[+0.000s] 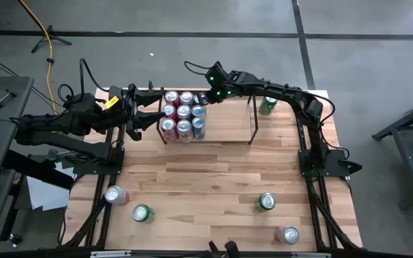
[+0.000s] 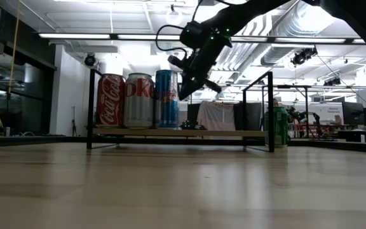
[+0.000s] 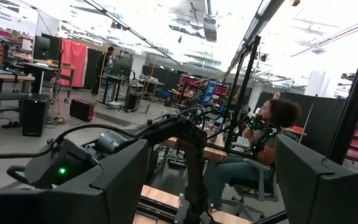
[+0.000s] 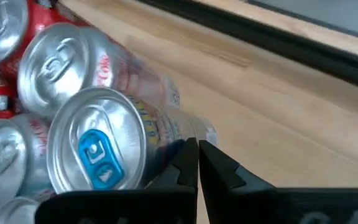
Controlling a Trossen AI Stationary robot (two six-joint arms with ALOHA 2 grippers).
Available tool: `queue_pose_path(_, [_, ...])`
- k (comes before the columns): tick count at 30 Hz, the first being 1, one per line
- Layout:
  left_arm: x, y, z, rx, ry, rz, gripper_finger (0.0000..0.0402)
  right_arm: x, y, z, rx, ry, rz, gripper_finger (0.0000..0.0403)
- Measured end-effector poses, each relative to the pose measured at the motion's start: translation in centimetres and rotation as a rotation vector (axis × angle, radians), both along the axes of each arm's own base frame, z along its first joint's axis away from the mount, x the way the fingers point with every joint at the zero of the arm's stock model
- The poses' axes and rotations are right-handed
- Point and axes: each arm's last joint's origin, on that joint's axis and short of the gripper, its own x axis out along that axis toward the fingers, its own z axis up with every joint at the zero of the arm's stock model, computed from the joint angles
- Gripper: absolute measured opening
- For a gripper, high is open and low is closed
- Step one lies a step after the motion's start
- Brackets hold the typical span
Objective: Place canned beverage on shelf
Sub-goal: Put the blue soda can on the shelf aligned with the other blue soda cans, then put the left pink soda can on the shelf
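The shelf (image 1: pixel 228 123), black rods on a light wood base, stands at the table's far edge; it also shows in the low view (image 2: pixel 202 133). Several cans (image 1: pixel 183 115) stand upright in a tight block on its left end. My right gripper (image 1: pixel 206 98) is shut and slants down at the block's far right corner, beside a blue can (image 4: pixel 98 149), (image 2: pixel 166 98). My left gripper (image 1: pixel 153 111) is open and empty, level at the shelf's left end, pointing toward the cans. My right gripper's shut fingertips (image 4: pixel 188 158) lie right beside the blue can's side wall (image 4: pixel 166 140), coming from above and the far right. I cannot tell whether they touch it. The can stands upright on the shelf base.
A green can (image 1: pixel 267 106) stands on the table just past the shelf's right end. Several loose cans are scattered near the front: a red one (image 1: pixel 115 195), green ones (image 1: pixel 143 213) (image 1: pixel 266 201) and a silver one (image 1: pixel 289 234). Bare wood lies between. A person (image 3: pixel 272 137) sits beyond the table.
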Motion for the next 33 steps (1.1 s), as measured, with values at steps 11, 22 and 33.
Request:
queue_pose_path(11, [0.0, 0.0, 0.0, 0.002, 0.001, -0.009, 0.0259, -0.3, -0.1, 0.7, -0.046, 0.003, 0.044, 0.0])
queue_pose_path(22, [-0.4, 0.0, -1.7, 0.01, 0.141, -0.011, 0.0259, -7.0, 2.1, 9.4, -0.266, 0.094, 0.294, 0.0])
queue_pose_path(33, [0.6, 0.0, -6.6, 0.003, -0.021, -0.01, 0.0259, -15.5, 13.7, 13.4, -0.45, -0.305, 0.407, 0.0])
